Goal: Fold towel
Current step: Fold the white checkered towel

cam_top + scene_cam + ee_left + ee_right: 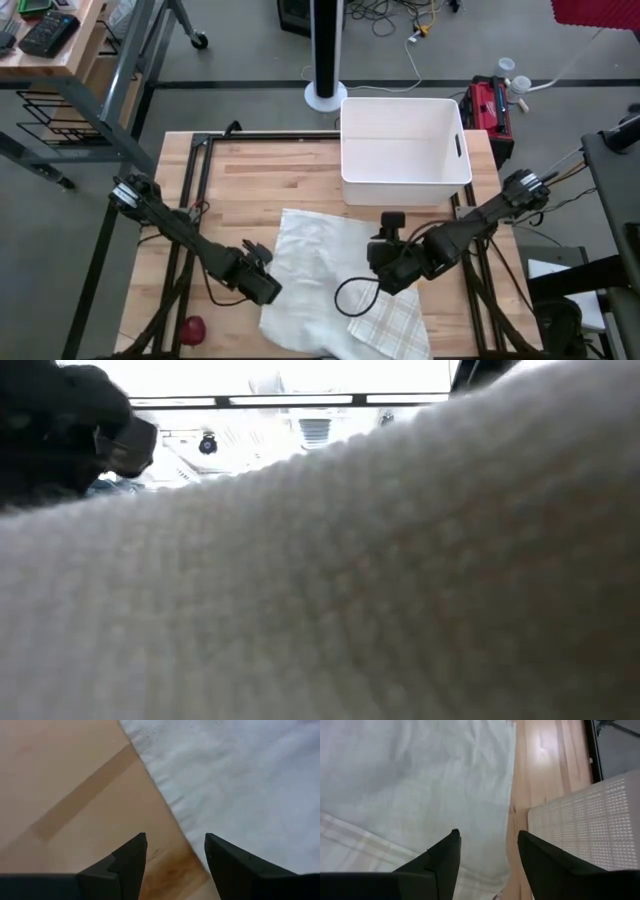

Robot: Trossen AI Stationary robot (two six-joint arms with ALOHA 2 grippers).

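Evidently both grippers, left [175, 851] and right [487, 847], hung spread and empty over the towel [320, 265]; each should pinch a matching edge low against the worktop [270, 170].

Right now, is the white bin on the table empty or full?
Empty. The high view shows the white bin with only its bare white floor inside.
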